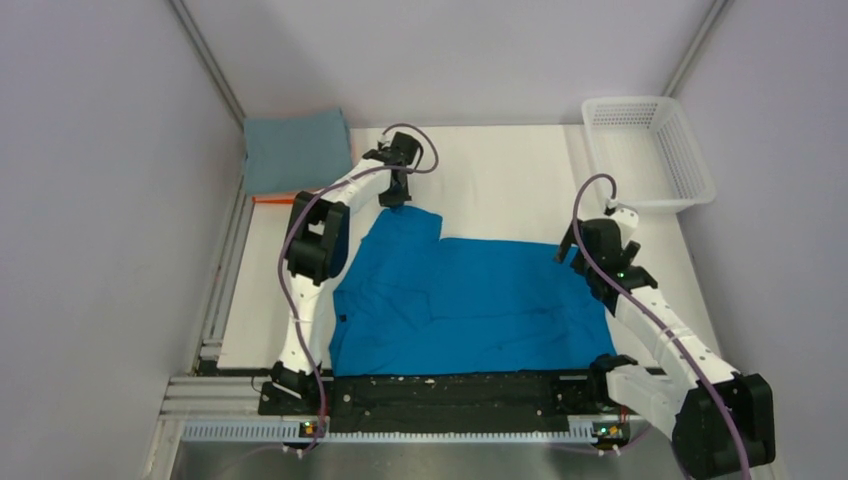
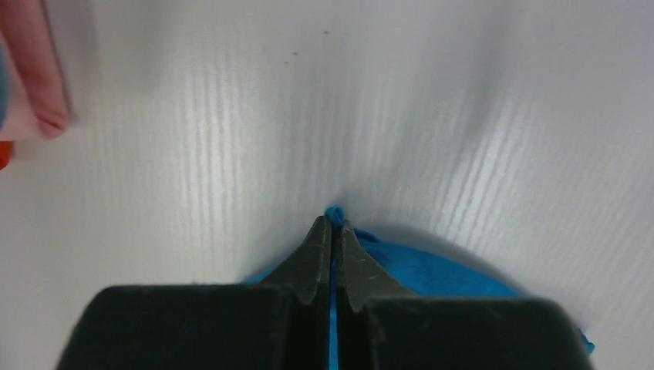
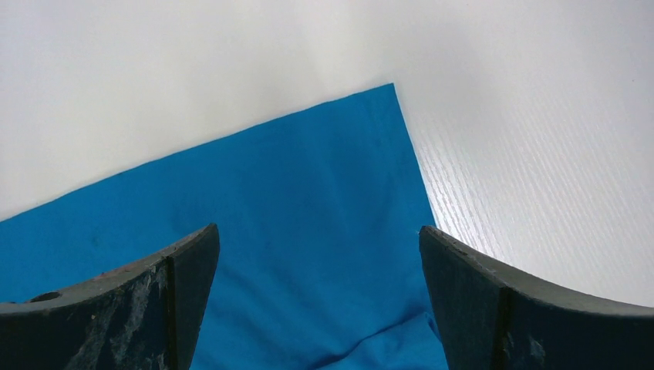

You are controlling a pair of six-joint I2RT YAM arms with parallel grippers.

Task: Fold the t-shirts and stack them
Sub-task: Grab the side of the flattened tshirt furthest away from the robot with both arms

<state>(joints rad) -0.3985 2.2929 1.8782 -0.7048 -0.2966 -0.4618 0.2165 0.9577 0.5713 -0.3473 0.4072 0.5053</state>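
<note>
A bright blue t-shirt (image 1: 470,300) lies spread on the white table, one sleeve pointing to the far left. My left gripper (image 1: 396,200) is shut on that sleeve's tip; in the left wrist view (image 2: 333,222) a nub of blue cloth (image 2: 432,270) pokes out between the closed fingers. My right gripper (image 1: 573,250) hangs open over the shirt's far right corner (image 3: 308,200), its fingers (image 3: 185,262) spread wide with nothing between them. A folded grey-blue t-shirt (image 1: 297,150) sits at the far left on a stack; pink (image 2: 35,69) and orange (image 2: 4,154) edges show beneath.
A white mesh basket (image 1: 648,150) stands at the far right corner. Grey walls close in the left, right and back. A black strip (image 1: 450,390) runs along the near edge between the arm bases.
</note>
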